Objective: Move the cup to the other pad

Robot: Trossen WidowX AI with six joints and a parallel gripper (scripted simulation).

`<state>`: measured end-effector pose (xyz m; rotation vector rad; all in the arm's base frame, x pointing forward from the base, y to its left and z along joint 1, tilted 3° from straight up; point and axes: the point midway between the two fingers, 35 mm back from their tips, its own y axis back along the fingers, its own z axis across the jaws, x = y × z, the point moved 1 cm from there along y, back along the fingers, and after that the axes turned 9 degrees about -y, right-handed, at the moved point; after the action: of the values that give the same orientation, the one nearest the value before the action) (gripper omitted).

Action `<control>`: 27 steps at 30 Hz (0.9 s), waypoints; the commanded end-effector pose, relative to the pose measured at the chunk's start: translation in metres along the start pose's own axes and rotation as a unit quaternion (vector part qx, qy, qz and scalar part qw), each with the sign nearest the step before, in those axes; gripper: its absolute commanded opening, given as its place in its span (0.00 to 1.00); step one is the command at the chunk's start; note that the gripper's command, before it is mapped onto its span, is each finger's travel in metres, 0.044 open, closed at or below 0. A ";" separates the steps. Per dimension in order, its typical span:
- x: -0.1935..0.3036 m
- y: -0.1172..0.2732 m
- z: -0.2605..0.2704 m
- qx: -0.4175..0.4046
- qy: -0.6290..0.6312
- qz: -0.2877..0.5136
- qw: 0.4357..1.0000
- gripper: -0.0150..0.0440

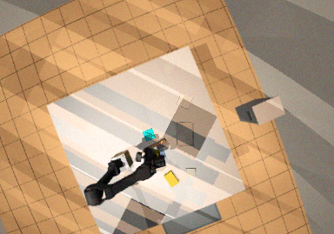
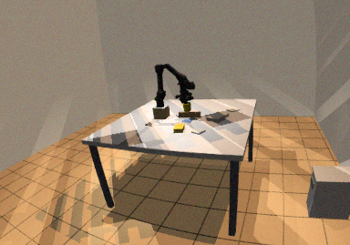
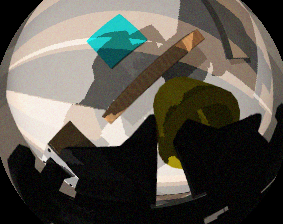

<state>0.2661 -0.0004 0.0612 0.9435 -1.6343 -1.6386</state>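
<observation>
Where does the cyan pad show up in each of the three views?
Top: cyan pad, just up-left of the gripper.
Exterior: not discernible; too small to tell.
Wrist: upper left, beyond the brown bar.
Shared landmark: the brown bar, lying beside the held cup.
</observation>
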 end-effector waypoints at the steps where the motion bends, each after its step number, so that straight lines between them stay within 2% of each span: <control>1: -0.005 0.001 0.004 0.003 -0.002 -0.002 1.000 0.25; 27: -0.041 0.002 0.037 0.001 -0.002 -0.004 1.000 0.25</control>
<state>0.2578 0.0506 0.0639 0.9534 -1.6298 -1.6469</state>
